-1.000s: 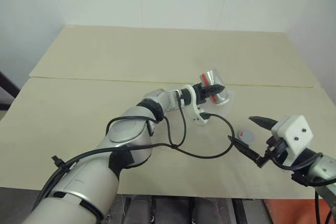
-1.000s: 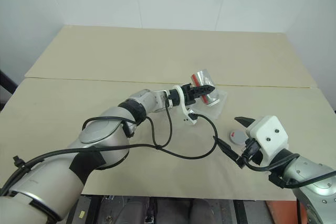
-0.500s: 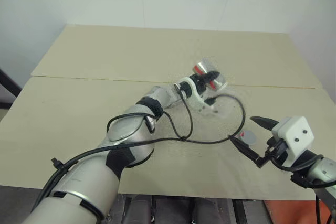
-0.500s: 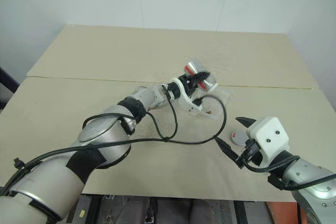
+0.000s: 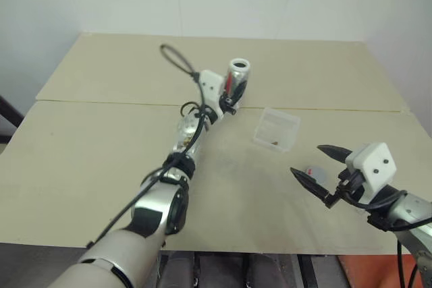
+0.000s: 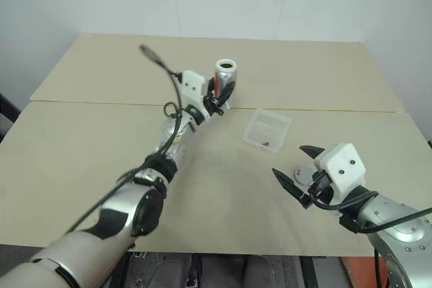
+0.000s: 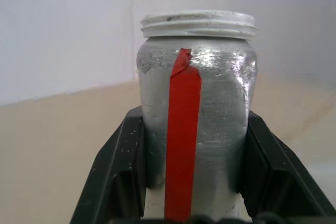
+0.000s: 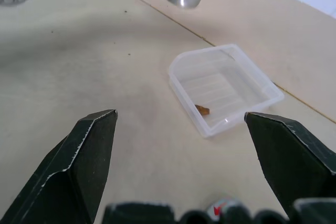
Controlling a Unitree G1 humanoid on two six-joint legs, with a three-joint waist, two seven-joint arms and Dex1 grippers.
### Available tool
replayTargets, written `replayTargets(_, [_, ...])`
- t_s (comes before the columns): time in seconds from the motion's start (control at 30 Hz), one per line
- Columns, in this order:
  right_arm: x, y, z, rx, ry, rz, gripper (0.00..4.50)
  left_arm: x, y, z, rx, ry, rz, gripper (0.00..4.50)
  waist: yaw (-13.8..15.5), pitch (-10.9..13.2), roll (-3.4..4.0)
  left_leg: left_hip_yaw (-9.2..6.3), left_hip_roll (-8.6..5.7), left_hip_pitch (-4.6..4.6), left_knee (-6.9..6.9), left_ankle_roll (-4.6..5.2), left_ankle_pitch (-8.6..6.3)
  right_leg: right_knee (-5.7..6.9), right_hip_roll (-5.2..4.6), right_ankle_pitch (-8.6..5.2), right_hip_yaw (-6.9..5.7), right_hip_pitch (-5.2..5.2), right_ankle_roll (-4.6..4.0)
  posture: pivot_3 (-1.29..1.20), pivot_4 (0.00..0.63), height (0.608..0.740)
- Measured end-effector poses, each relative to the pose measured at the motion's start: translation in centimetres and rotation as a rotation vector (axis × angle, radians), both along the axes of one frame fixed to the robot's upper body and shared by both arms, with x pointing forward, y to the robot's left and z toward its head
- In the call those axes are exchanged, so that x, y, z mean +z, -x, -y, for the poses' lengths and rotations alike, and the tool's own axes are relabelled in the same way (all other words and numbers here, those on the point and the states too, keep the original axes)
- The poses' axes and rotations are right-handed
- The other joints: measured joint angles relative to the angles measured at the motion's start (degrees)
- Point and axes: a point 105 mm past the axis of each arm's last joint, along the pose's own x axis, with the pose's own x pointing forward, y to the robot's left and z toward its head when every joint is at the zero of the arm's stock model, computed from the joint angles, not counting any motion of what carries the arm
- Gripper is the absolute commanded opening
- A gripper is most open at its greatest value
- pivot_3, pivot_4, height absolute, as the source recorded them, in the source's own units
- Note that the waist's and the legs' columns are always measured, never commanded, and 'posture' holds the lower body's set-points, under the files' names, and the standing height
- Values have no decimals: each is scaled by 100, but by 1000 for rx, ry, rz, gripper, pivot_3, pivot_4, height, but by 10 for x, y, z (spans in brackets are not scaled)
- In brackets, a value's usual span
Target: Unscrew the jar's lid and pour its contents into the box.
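Pale counter [image 5: 101,153] carries the box [image 5: 276,129] holding a brown bit [image 8: 202,109], ahead of the right gripper [image 5: 317,163], its jaws apart over the lid [image 5: 314,173], while the left gripper [image 6: 219,96], jaws clamped, holds the emptied-looking jar [image 7: 197,98] upright, likely to stop spilling.

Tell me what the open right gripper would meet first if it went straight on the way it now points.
Most likely the left gripper or the jar it holds: in the right wrist view they lie ahead of the right gripper, beyond the box. Depth is unclear, but the gripper should pass well above the box's low walls.
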Motion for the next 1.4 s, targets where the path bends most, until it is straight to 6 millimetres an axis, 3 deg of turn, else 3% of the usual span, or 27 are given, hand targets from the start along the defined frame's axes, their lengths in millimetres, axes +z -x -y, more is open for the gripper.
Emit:
replayTargets(0.2, [-7,-13,-7,56,-12,-12,4484,-47,33,-31,123,55,-55,1905,-19,-1,1,-3,1,12,4,-1,1,-4,0,1,4,7,-2,0,150,740])
replayTargets(0.53, [-11,-22,-9,101,-4,-16,4484,-73,48,-36,165,-65,-102,1905,28,-8,6,-3,-1,19,1,4,-2,-4,0,1,1,20,-2,0,150,740])
replayTargets(0.7, [-13,-22,-11,115,6,-20,4484,-78,48,-37,171,-136,-83,1905,1,-8,6,-3,2,89,-9,50,-30,-28,1,1,3,85,-2,0,150,740])
replayTargets(0.8, [-16,-21,-12,124,12,-27,4500,-82,49,-39,163,-138,-96,2800,-20,-15,12,-3,4,94,-9,50,-31,-29,0,1,4,86,-2,0,150,740])
replayTargets(0.87, [-17,-21,-12,125,14,-30,4500,-97,53,-40,155,-155,-142,3459,-24,-17,15,-2,3,92,-10,49,-30,-25,1,1,5,83,-2,0,150,740])
replayTargets(0.97, [-17,-22,-11,118,18,-32,4500,-98,55,-38,141,-162,-146,4406,-24,-23,24,-2,3,92,-12,49,-30,-25,0,1,5,85,-2,0,150,740])
replayTargets(1.2, [-18,-23,-10,116,24,-30,4500,-98,66,-40,141,-149,-147,4460,-31,-23,24,-2,5,91,-14,50,-31,-25,0,1,7,84,-2,0,150,740])
replayTargets(1.4, [-18,-23,-10,117,25,-31,4500,-96,97,-53,90,-232,-131,4460,-29,-24,27,-3,14,94,-14,49,-31,-30,0,0,11,84,-3,0,150,740])
